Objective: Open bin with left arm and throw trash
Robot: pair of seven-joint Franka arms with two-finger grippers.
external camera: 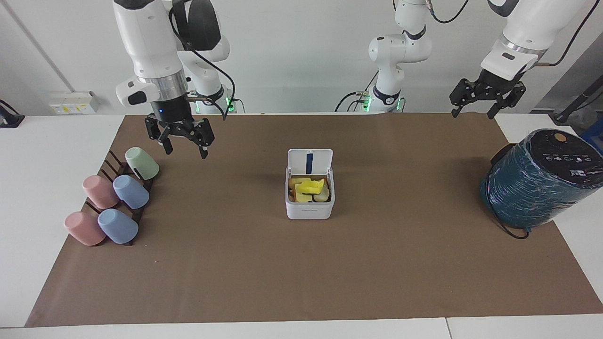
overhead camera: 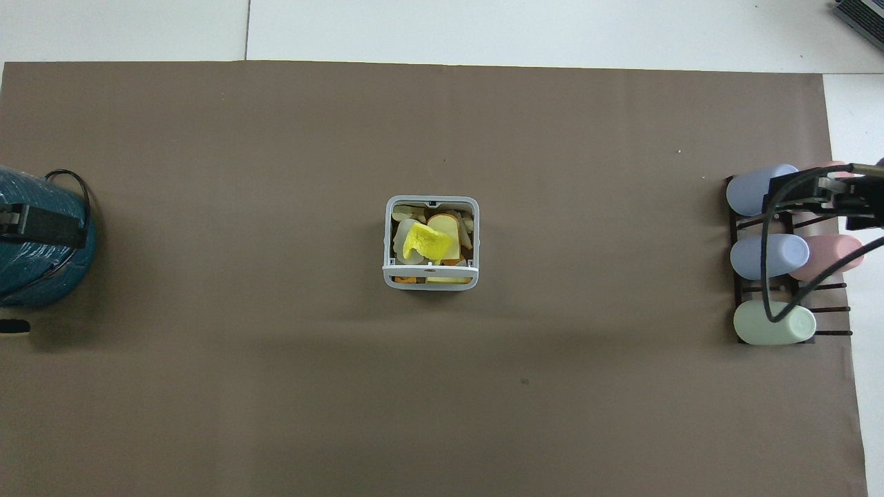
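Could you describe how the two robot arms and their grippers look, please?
Both arms are alike: glossy white rounded links, dark grey joint caps, a silver ring at the wrist and thin black cables along them. Each ends in a black, claw-like two-finger gripper: the left gripper and the right gripper. A small blue light shows above the right gripper; green lights glow at the bases.

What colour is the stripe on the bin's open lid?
Dark blue, on the white lid of the bin; clearest in the facing view.
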